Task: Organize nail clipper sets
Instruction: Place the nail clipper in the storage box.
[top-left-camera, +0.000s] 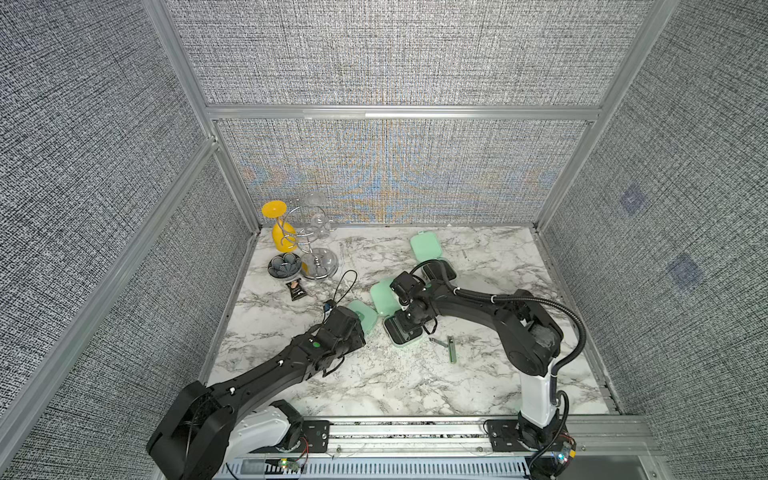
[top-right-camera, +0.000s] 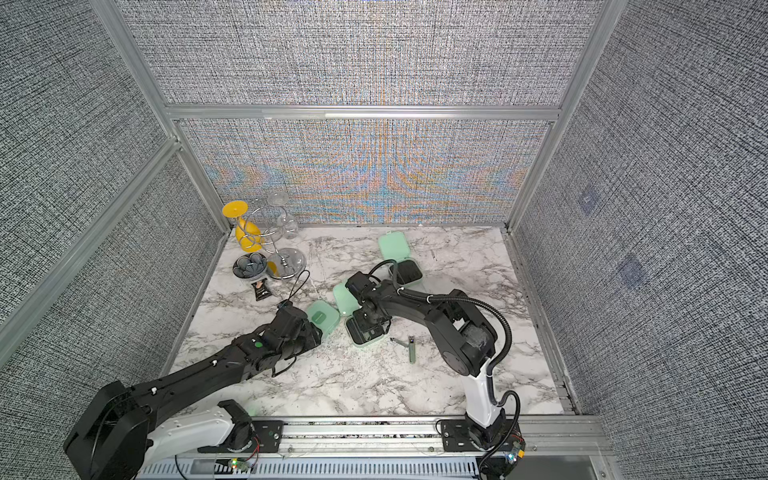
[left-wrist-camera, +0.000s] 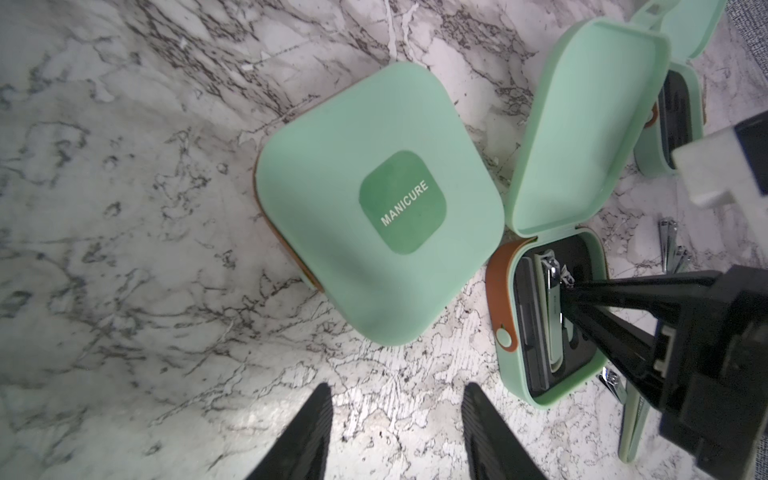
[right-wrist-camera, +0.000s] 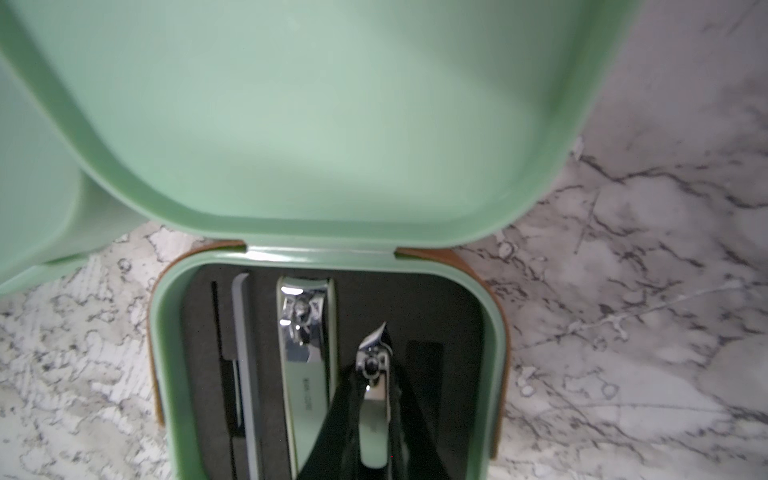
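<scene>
Right gripper (right-wrist-camera: 374, 374) pinches the small clipper (right-wrist-camera: 372, 436) inside the open case (right-wrist-camera: 166, 332), lying the same way as the big clipper (right-wrist-camera: 305, 361) just beside it, while the left gripper (left-wrist-camera: 397, 390), half open and empty, sits by the closed case (left-wrist-camera: 374, 199).

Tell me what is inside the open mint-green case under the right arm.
On its black foam: a slim grey file, a large silvery-green clipper, and a smaller clipper gripped by the right tool. The tool covers part of the foam.

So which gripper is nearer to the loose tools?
Right. The right gripper, holding a small clipper, is in the open case beside the loose tools; the left gripper hovers beyond that case.
</scene>
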